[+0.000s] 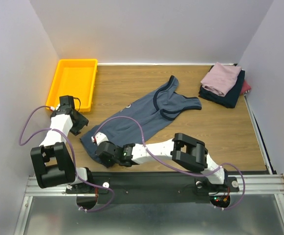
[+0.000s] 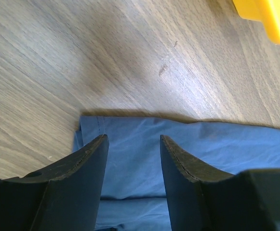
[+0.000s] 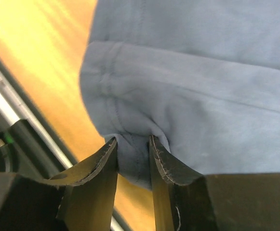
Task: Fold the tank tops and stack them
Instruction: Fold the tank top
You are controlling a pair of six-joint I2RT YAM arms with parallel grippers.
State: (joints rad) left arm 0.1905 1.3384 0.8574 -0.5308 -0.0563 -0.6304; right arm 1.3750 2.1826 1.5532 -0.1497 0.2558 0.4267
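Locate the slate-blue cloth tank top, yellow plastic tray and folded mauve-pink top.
Slate-blue cloth tank top (image 1: 132, 117), top view, midriff.
Yellow plastic tray (image 1: 78, 60), top view, far rim.
Folded mauve-pink top (image 1: 222, 77), top view, upper face.

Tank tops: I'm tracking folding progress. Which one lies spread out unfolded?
The slate-blue tank top with darker trim, flat mid-table. The pink top, navy top and maroon top sit folded in a far-right pile.

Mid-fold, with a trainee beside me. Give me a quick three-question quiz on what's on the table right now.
1. True or false: the yellow tray holds a top.
2. Which pinches the hem of the blue top: the left end effector or the right end effector?
3. The uppermost piece of the folded stack is: A pink, B navy, C maroon.
Key: 1 false; 2 right; 3 A.
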